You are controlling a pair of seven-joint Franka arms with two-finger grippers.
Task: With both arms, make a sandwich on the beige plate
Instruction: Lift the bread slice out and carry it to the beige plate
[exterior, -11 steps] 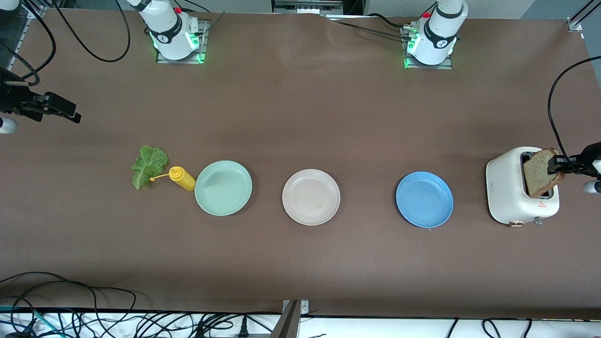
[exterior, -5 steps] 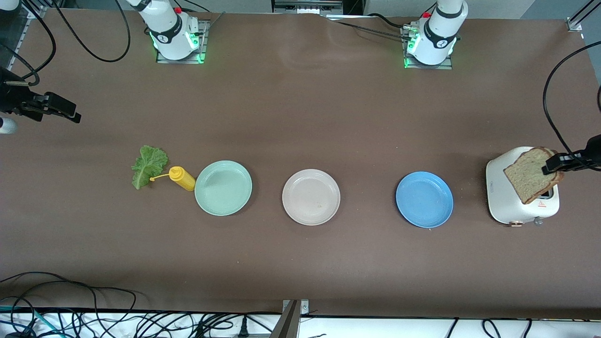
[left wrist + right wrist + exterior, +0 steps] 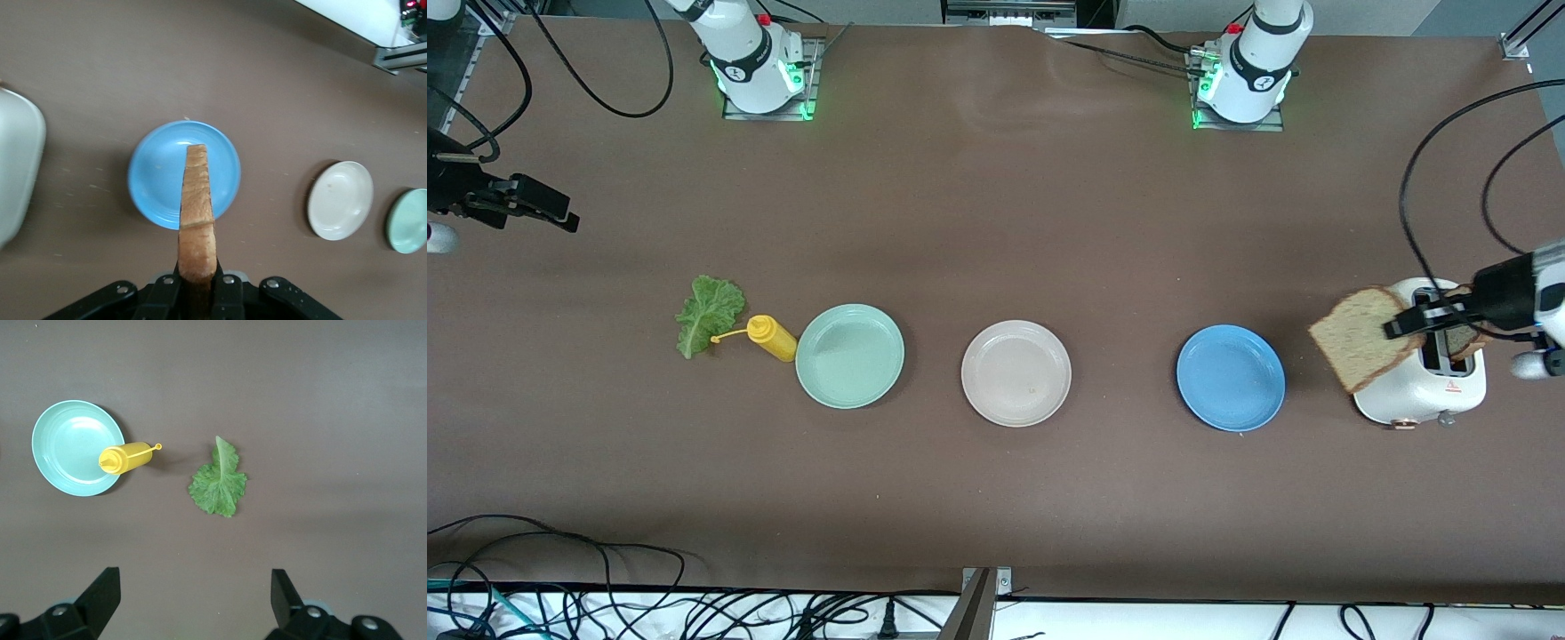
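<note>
1. The left gripper (image 3: 1403,324) has its jaws clamped on a tan wholegrain bread slice (image 3: 1360,350), over the white toaster (image 3: 1414,391), whose slot holds another slice (image 3: 1461,339).
2. A round blue plate (image 3: 1231,378) lies between the toaster and the round beige plate (image 3: 1016,373).
3. The right gripper (image 3: 560,216), jaws apart, waits over the brown surface (image 3: 996,222), above the ruffled green lettuce leaf (image 3: 707,313), yellow squeeze bottle (image 3: 772,338) and mint green plate (image 3: 850,356).

Brown table (image 3: 996,222); black cables (image 3: 605,596) along edge

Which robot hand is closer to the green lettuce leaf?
Right. The right gripper, fingers open, hangs over the table at the lettuce leaf's end. The left gripper holds a bread slice by the toaster.
</note>
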